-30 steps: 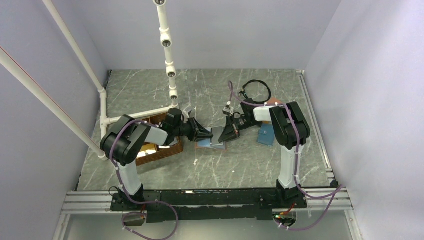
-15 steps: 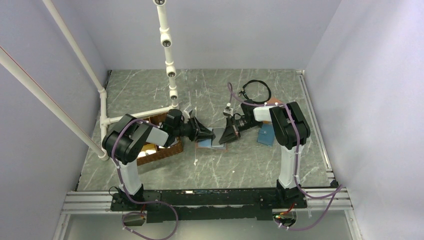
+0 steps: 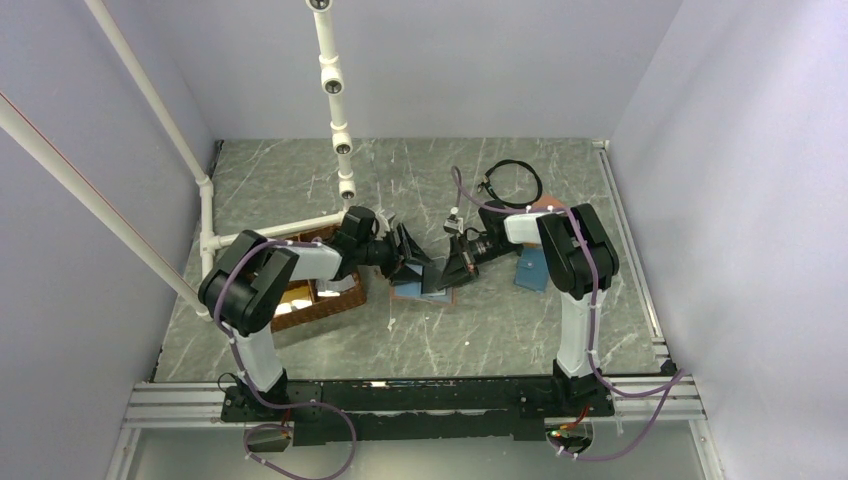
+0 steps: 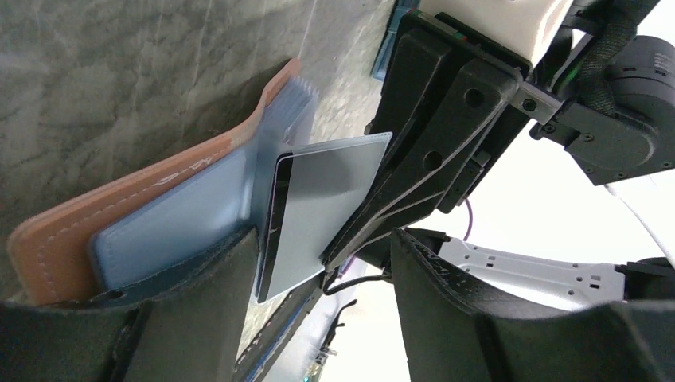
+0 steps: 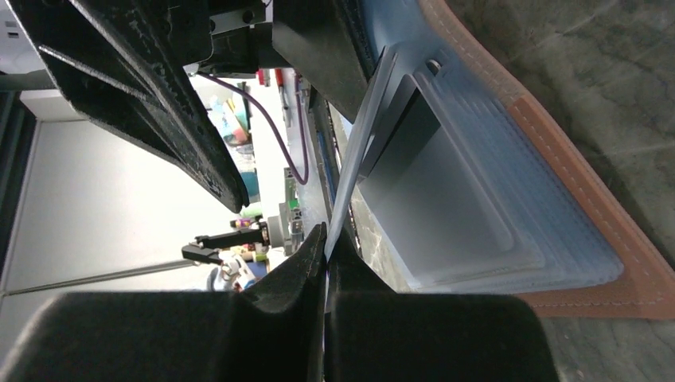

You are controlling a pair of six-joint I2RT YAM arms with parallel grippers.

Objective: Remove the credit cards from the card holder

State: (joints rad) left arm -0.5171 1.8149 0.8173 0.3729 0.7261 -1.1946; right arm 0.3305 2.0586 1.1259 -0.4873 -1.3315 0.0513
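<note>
Grey marble-patterned table surface [image 3: 450, 330]. Brown woven rectangular basket [image 3: 322, 311] near left edge, something yellow inside. Black cable loop [image 3: 515, 162] by far edge. Teal-blue flat wallet [image 3: 528, 270] right of centre; orange wallet [image 3: 547, 206] just beyond it, partly hidden. White plastic pipe frame [image 3: 330, 75] over far-left corner.

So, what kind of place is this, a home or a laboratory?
Probably a robotics lab test cell: two robot arms bolted to an aluminium rail, plain walls boxing in the table, and a white pipe frame overhead.
</note>
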